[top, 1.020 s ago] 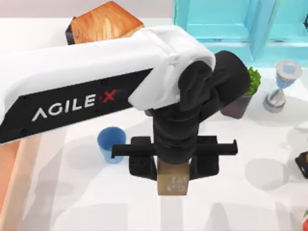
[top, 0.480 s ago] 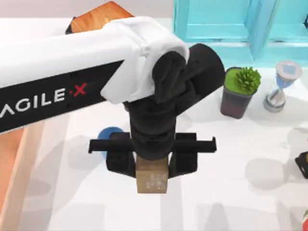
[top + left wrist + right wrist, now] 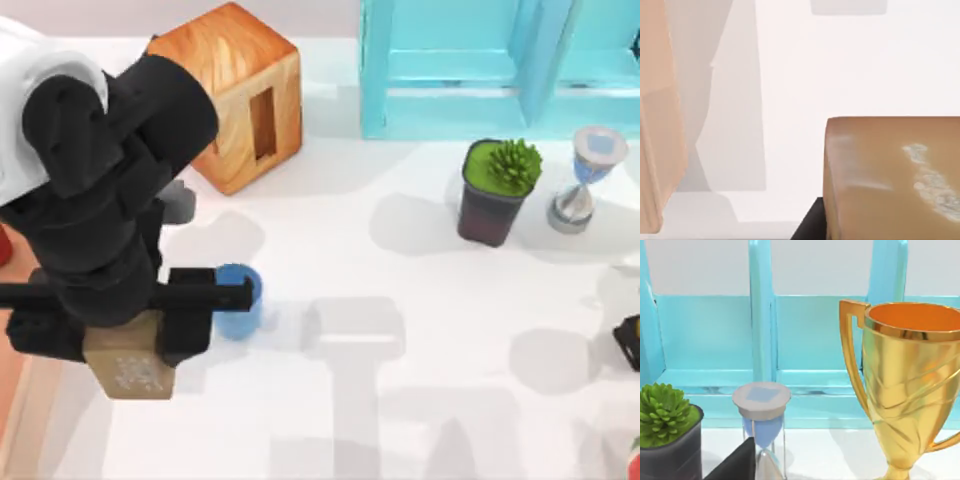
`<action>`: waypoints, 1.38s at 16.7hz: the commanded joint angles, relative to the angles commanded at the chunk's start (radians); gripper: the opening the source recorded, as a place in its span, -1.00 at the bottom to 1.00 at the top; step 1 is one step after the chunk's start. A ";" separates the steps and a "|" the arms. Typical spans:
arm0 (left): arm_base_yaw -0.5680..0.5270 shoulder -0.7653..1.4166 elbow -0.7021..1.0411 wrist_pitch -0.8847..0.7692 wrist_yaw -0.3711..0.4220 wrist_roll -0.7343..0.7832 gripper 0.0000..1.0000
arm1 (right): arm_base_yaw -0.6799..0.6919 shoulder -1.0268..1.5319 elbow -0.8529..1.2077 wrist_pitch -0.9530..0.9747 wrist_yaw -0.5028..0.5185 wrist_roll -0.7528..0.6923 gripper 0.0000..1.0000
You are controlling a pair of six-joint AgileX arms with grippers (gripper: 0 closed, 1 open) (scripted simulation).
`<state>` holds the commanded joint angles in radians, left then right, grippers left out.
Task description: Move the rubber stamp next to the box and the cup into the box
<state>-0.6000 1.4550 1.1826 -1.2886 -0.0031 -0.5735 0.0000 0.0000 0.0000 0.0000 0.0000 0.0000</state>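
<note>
Left end effector [image 3: 128, 345] now sits at the lower left of the top view, having travelled left from centre frame over the last second; it is clenched on the rubber stamp [image 3: 130, 368], carried along with it. The wooden cube [image 3: 232, 92] with its slot and the potted plant [image 3: 497, 190] are uncovered now that the arm has cleared them. Cup [image 3: 238, 300] unmoved on the white desk [image 3: 400, 400], just right of the end effector, partly hidden behind the finger bar. Box [image 3: 12, 400] is cut off at the left edge, a strip of wall visible. Left wrist view: stamp [image 3: 892, 177] close up, box wall [image 3: 660, 130] at left. Right end effector state: cannot tell. Right wrist view: hourglass [image 3: 762, 420], gold trophy [image 3: 912, 385], turquoise shelf [image 3: 760, 340].
</note>
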 joint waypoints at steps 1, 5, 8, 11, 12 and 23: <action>0.029 -0.031 -0.029 -0.006 0.001 0.028 -1.00 | 0.000 0.000 0.000 0.000 0.000 0.000 1.00; 0.061 -0.066 -0.060 -0.015 0.001 0.059 -1.00 | 0.000 0.000 0.000 0.000 0.000 0.000 1.00; 0.057 -0.061 -0.060 -0.010 0.000 0.059 -1.00 | 0.000 0.000 0.000 0.000 0.000 0.000 1.00; 0.061 -0.052 -0.120 0.052 0.000 0.062 -1.00 | 0.000 0.000 0.000 0.000 0.000 0.000 1.00; 0.062 -0.049 -0.148 0.085 0.000 0.063 -1.00 | 0.000 0.000 0.000 0.000 0.000 0.000 1.00; 0.067 -0.024 -0.287 0.253 0.001 0.066 -0.70 | 0.000 0.000 0.000 0.000 0.000 0.000 1.00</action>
<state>-0.5326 1.4306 0.8955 -1.0353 -0.0018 -0.5072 0.0000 0.0000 0.0000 0.0000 0.0000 0.0000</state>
